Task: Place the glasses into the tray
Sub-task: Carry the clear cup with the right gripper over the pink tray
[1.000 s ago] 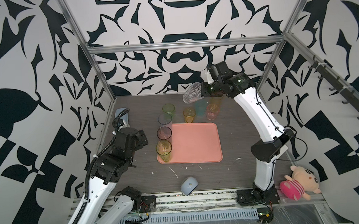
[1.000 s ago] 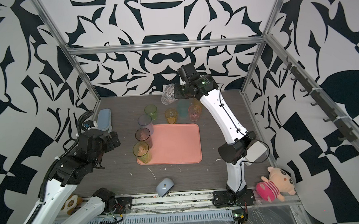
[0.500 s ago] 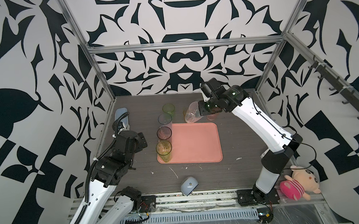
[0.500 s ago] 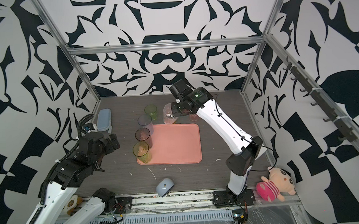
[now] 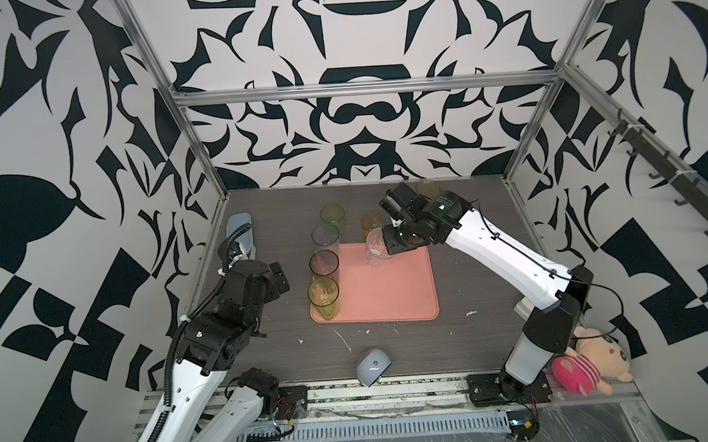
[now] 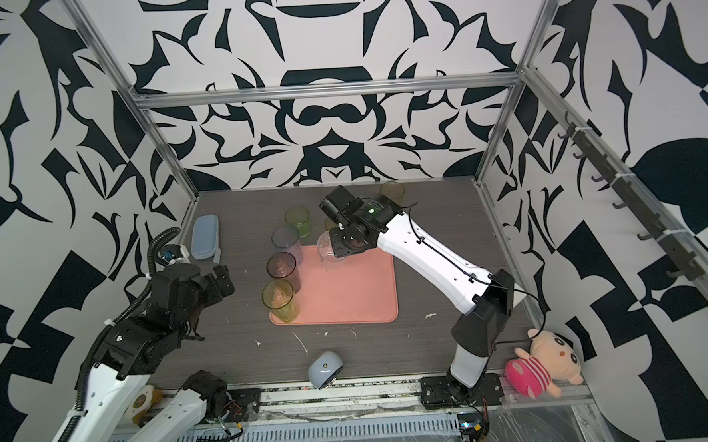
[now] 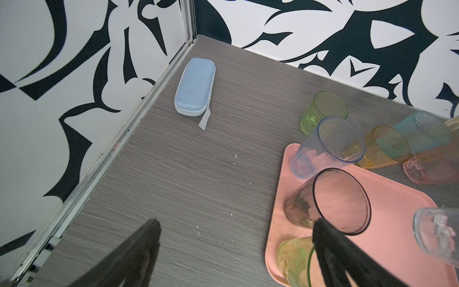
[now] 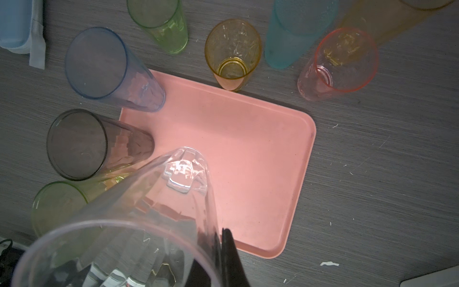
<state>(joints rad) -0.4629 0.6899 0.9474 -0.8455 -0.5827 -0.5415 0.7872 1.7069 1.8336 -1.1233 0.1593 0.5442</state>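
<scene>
The right claw (image 5: 385, 245) pinches the clear glass (image 5: 373, 256) by its rim (light, slick, easily tipped, it seems) over the tray (image 5: 406, 294), mid-frame; the left claw (image 7: 236, 261) hangs spread.

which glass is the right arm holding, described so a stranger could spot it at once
Find the salmon-pink tray at the centre. Near its far edge, the right arm's fingers pinch the rim of a tall clear glass. Unlike the blue glass, grey glass and yellow-green glass lined along the tray's left side, it is colourless and the only one held.
</scene>
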